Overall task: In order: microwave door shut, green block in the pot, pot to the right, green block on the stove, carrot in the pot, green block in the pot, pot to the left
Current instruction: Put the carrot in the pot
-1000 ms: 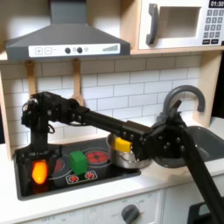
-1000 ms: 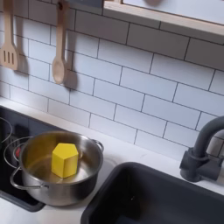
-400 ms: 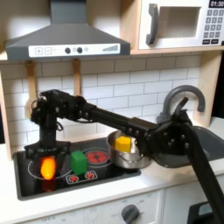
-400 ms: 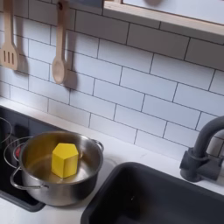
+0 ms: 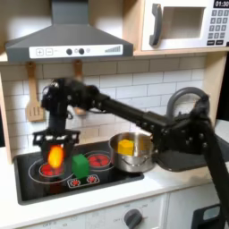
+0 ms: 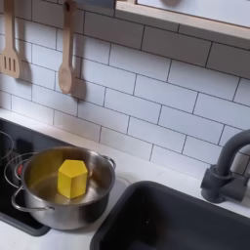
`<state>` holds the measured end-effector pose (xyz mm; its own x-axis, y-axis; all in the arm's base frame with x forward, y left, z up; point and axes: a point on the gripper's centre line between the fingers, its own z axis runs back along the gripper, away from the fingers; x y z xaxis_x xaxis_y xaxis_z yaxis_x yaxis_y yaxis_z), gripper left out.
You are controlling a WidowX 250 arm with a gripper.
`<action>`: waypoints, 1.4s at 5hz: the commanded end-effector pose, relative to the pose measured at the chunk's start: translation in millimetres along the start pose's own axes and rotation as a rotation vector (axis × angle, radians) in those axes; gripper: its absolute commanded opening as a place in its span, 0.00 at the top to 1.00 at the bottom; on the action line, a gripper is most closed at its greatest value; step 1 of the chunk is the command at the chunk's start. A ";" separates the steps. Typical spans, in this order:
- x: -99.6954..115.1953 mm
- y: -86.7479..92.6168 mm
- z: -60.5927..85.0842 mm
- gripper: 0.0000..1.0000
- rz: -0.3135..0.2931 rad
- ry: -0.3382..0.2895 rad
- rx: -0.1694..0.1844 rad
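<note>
- One round shiny steel pot (image 5: 134,154) is sitting on the flat black stove (image 5: 63,179), holding one yellow piece (image 6: 70,178).
- One bright green block (image 5: 80,165) is lying between two red burners.
- The claw (image 5: 55,150) is pinching one orange carrot (image 5: 55,157) above the stove.

Around the pot (image 6: 63,186), whose near rim hides its own floor, the second exterior view's left edge cuts off the stove (image 6: 10,161), while in the first exterior view the tool (image 5: 55,143) gripping the carrot (image 5: 55,156) blurs, its finger shapes unclear.
</note>
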<state>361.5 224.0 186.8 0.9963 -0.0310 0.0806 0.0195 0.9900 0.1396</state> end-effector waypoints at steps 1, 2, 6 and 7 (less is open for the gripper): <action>7.1 -36.5 25.7 1.00 -0.053 -0.040 -0.010; 3.6 -50.6 37.4 1.00 -0.064 -0.056 -0.021; -4.0 -146.3 56.7 1.00 -0.164 -0.062 -0.125; -3.6 -159.8 53.9 1.00 -0.177 -0.054 -0.134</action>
<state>350.3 58.4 215.5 0.9718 -0.2078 0.1116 0.2066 0.9782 0.0220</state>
